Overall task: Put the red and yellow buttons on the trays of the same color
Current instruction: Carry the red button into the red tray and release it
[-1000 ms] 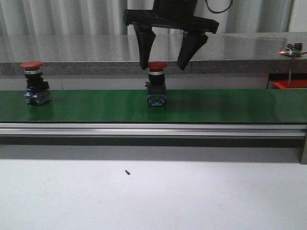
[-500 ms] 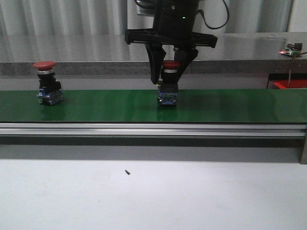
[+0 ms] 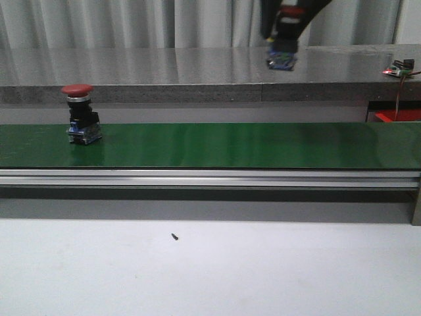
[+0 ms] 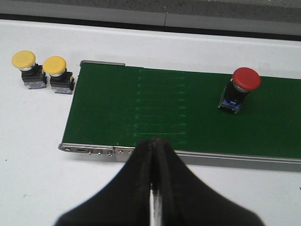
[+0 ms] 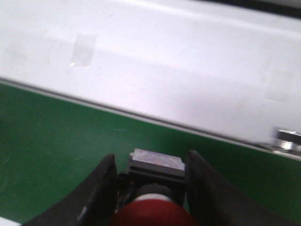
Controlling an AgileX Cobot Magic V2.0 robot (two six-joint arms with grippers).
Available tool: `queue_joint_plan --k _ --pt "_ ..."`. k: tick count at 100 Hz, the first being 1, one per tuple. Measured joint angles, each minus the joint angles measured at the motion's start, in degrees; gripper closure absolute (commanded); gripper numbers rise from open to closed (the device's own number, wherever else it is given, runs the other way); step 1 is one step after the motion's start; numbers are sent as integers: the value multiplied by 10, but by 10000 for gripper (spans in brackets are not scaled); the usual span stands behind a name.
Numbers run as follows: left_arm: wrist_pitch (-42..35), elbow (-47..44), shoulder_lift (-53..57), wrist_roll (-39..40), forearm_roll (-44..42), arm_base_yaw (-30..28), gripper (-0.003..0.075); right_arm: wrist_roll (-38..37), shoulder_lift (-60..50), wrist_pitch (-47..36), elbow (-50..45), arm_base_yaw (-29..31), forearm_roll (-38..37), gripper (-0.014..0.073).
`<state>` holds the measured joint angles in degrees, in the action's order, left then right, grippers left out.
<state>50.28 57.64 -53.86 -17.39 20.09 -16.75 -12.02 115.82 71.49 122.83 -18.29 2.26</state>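
Note:
My right gripper (image 3: pixel 284 29) hangs high above the green belt (image 3: pixel 217 145), shut on a red button (image 3: pixel 281 59). In the right wrist view that red button (image 5: pixel 153 212) sits clamped between the fingers of the right gripper (image 5: pixel 151 162). A second red button (image 3: pixel 79 115) stands upright on the belt's left part and also shows as the red button (image 4: pixel 241 88) in the left wrist view. Two yellow buttons (image 4: pixel 27 69) (image 4: pixel 59 74) stand on the white table just off the belt's end. My left gripper (image 4: pixel 153 147) is shut on nothing, over the belt's near rail. A red tray (image 3: pixel 398 116) peeks in at the right edge. No yellow tray is in view.
The belt's aluminium rail (image 3: pixel 210 176) runs across the front of the table. A grey stone ledge (image 3: pixel 131 85) lies behind the belt. A small circuit board on a stand (image 3: pixel 400 68) sits at the far right. A tiny dark speck (image 3: pixel 174 236) lies on the white table.
My right gripper shut on the middle red button and lifted it up and to the right off the belt. The other red button rode to the right along the belt.

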Motion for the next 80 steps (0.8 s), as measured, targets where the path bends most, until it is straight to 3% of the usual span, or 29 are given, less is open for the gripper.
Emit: queue_joint_plan --k 48,80 --pt "0 0 0 0 0 0 740 36 -20 2 0 248 -8 371" --pt "0 0 0 0 0 0 740 71 27 2 0 301 -10 370"
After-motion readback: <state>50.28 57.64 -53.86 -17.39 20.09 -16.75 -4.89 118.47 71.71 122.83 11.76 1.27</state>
